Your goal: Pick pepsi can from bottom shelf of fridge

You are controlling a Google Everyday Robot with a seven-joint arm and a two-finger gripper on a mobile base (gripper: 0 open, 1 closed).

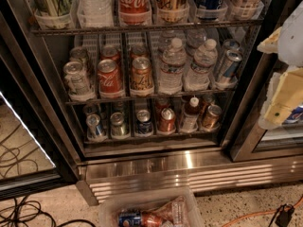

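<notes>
The pepsi can [144,122], dark blue with a silver top, stands upright at the front of a middle lane on the bottom shelf [151,137] of the fridge [42,98]. A pale silver-blue can [96,126] and a silver-green can [118,125] stand to its left. A copper-red can [166,120] stands to its right. My gripper [280,79], white and cream, hangs at the right edge of the view. It is outside the fridge opening, above and well to the right of the pepsi can, and holds nothing that I can see.
A small bottle [191,113] and a copper can [210,116] share the bottom shelf. Water bottles [173,67] and cans fill the rack above. The ribbed steel grille [189,174] runs below. A clear bin [151,209] with cans sits on the floor, with cables [19,207] at left.
</notes>
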